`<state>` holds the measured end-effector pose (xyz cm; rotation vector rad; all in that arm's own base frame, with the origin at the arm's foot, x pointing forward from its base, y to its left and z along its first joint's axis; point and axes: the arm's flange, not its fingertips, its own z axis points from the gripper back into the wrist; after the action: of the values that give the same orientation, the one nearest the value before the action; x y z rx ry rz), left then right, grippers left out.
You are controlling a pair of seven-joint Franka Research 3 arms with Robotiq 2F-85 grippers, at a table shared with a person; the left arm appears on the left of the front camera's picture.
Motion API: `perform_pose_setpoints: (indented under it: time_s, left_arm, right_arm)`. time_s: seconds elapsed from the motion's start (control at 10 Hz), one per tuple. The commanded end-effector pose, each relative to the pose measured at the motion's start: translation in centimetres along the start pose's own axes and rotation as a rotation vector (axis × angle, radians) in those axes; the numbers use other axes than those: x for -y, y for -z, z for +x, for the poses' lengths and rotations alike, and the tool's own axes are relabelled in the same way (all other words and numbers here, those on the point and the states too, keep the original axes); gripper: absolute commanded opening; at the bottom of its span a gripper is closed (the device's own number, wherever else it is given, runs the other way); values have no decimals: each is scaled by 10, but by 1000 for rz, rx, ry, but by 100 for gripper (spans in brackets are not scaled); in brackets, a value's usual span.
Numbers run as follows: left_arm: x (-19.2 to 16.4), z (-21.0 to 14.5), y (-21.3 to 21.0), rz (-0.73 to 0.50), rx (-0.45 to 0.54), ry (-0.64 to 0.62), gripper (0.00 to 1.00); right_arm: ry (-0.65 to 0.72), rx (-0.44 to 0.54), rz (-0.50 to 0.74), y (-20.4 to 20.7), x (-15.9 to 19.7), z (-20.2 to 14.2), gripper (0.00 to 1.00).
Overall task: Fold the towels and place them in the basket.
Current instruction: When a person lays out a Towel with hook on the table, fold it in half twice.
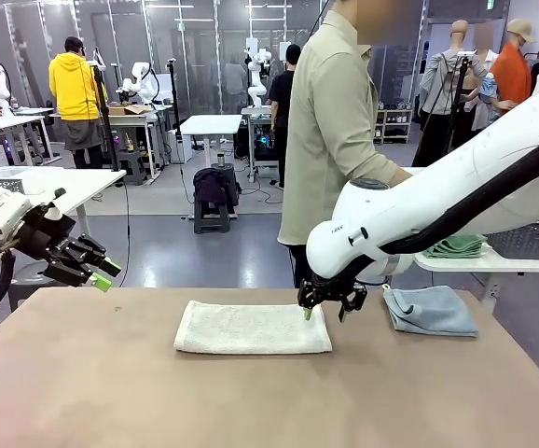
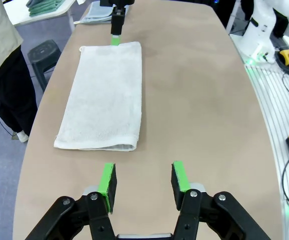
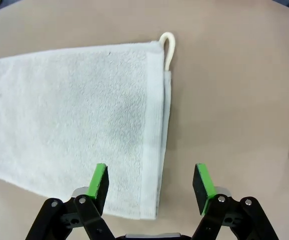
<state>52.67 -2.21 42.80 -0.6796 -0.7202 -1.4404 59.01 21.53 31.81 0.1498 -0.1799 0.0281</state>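
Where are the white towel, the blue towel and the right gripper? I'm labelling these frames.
white towel (image 1: 251,329), front view, middle of its top face.
blue towel (image 1: 431,311), front view, centre of the folded cloth.
right gripper (image 1: 324,312), front view, midway between its fingertips.

The wide, rounded brown table (image 1: 251,392) fills the lower half of the front view, its matte top plain and smooth. At about ten o'clock a person in a bright yellow hooded jacket (image 1: 74,89) stands with their back turned, beside a cluttered white workbench (image 1: 139,117). Near twelve o'clock sits a small white square table (image 1: 210,124), and just below it a low stool carrying a dark bag (image 1: 213,191). At nine o'clock, a white side table (image 1: 74,187) juts in. At three o'clock, a white shelf edge (image 1: 493,262) runs level.
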Motion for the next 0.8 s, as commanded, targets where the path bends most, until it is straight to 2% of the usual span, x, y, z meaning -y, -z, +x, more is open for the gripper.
perform_pose_setpoints:
  time_s: [0.0,0.6,0.7]
  left_arm:
    - [2,0,-1,2,1,1,57]
    - [2,0,-1,2,1,1,57]
    - [2,0,-1,2,1,1,57]
  right_arm:
    - [63,41,-15,12,-8,9,85]
    - [97,9,-1,32,-7,14,85]
    - [101,10,-9,33,-8,14,66]
